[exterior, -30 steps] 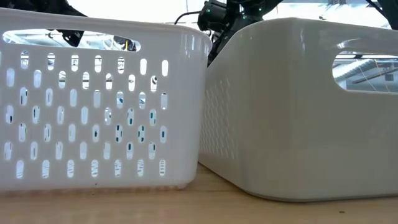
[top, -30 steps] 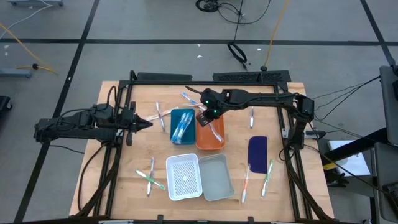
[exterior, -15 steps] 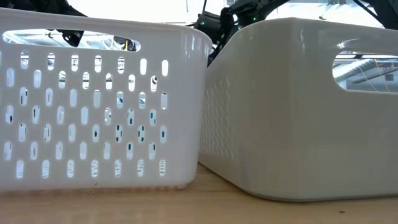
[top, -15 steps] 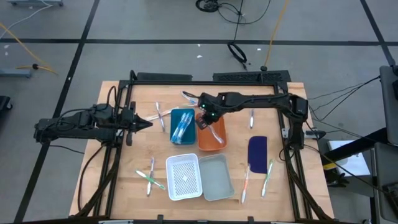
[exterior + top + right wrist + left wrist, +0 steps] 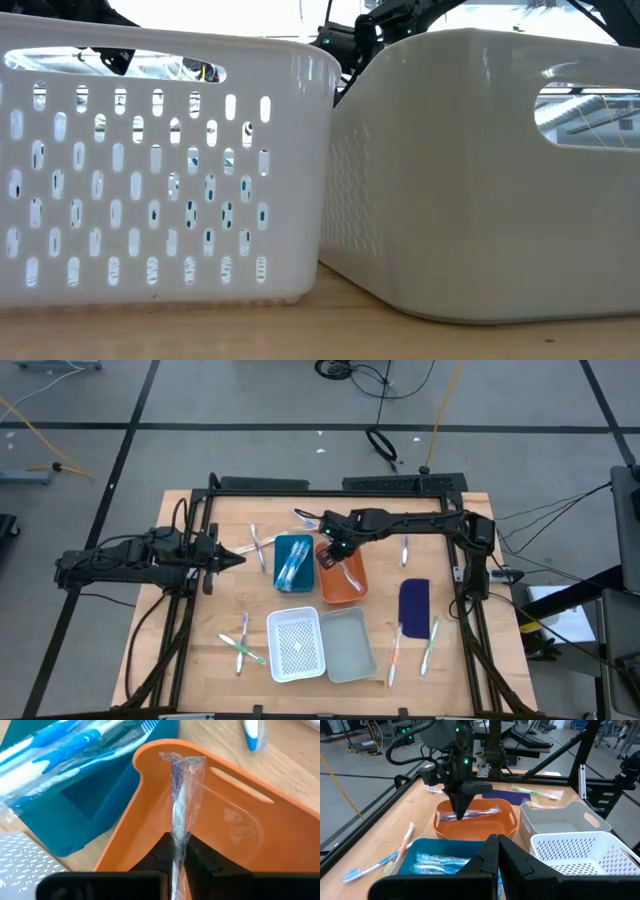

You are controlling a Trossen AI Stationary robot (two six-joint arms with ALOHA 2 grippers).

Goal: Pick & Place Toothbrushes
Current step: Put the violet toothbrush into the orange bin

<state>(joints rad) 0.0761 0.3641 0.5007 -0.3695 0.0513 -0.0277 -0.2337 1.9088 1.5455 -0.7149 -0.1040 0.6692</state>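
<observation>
From above, my right end effector (image 5: 330,552) hangs over the orange tray's (image 5: 345,588) 11 o'clock corner, beside the blue tray (image 5: 280,550); my left end effector (image 5: 237,558) waits at the surface's (image 5: 180,660) 9 o'clock side, pinched shut. Loose toothbrushes (image 5: 412,645) lie toward 5 o'clock.

Down low, two white baskets (image 5: 160,170) block nearly everything.

My left wrist shows the right end effector (image 5: 461,814) clamped on a wrapped toothbrush (image 5: 470,813) in the orange tray (image 5: 512,822).

My right wrist shows that wrapped toothbrush (image 5: 181,790) between my closed fingers (image 5: 159,851).
</observation>
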